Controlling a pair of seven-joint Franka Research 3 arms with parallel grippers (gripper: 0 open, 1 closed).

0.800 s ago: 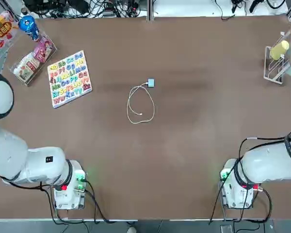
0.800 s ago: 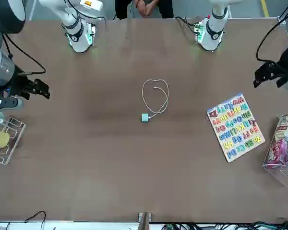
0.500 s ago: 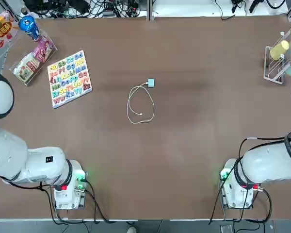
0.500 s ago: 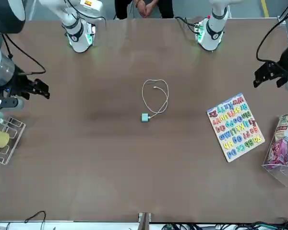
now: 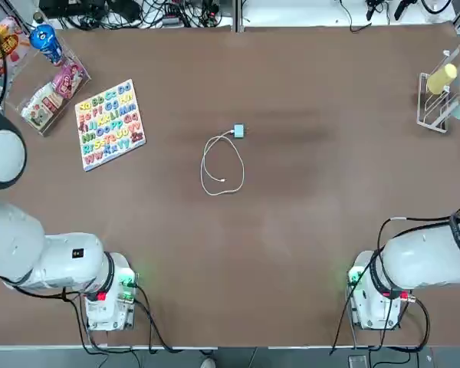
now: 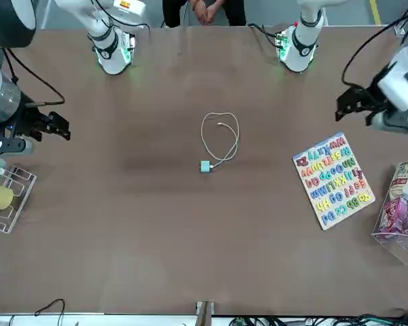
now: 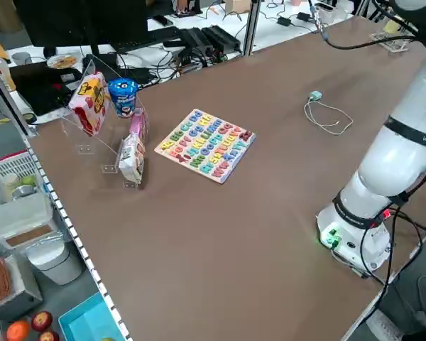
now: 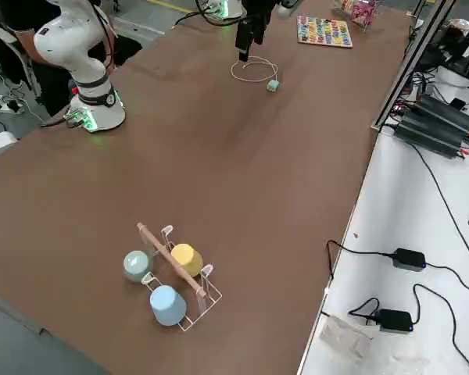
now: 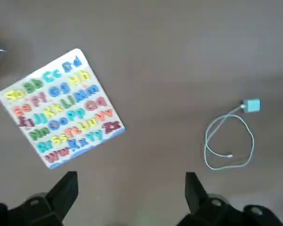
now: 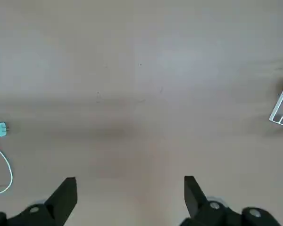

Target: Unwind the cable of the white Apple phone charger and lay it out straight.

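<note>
Hovering above the tabletop (image 5: 307,230), left gripper (image 9: 131,188) and right gripper (image 10: 130,190) fingers are spread wide, holding nothing. The cable (image 5: 221,165) lies looped mid-frame, the white Apple phone charger (image 5: 238,131) at its upper end, bare surface around.

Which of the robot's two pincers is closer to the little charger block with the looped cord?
The left. In the front view the left pincer hangs above the table beside the alphabet board, nearer the charger block; the right pincer hangs farther off, by the cup rack.

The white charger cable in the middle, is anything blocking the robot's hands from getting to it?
Nothing visible is. The cable lies looped on bare table, and the alphabet puzzle board sits off to the side, not between it and the open left gripper.
</note>
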